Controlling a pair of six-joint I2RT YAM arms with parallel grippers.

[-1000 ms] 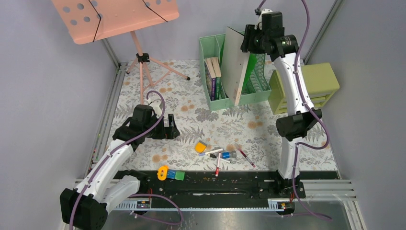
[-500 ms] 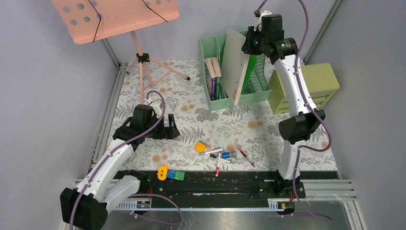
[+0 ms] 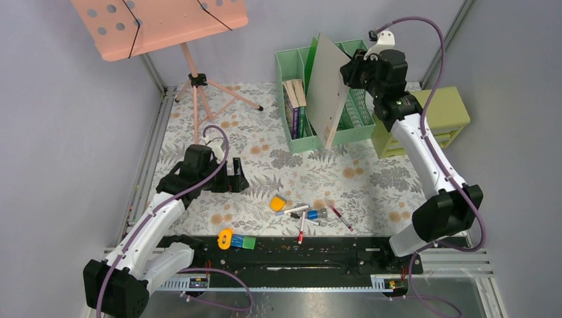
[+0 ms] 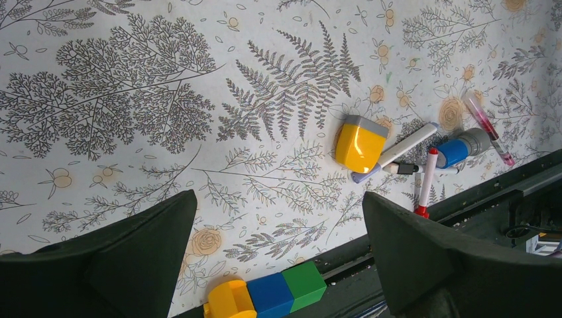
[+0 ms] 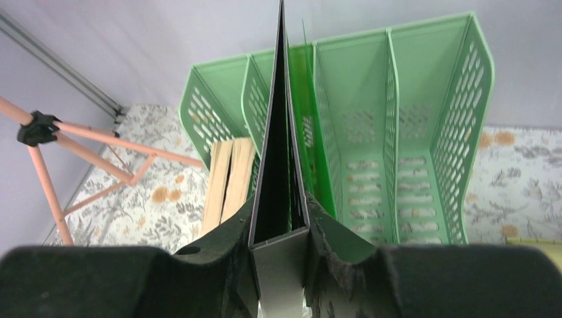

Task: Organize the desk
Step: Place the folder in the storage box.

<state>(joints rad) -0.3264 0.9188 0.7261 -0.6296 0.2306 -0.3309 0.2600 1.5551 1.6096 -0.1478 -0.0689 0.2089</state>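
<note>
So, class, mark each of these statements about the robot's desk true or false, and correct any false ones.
1. The right gripper is shut on the grey binder. True.
2. The left gripper holds a red-capped marker. False: it is open and holds nothing.
3. The leftmost compartment of the green file rack holds books. True.
4. The yellow, blue and green blocks lie scattered apart. False: they are joined in a row.
5. The pink music stand lies flat. False: it stands upright on its tripod.
</note>
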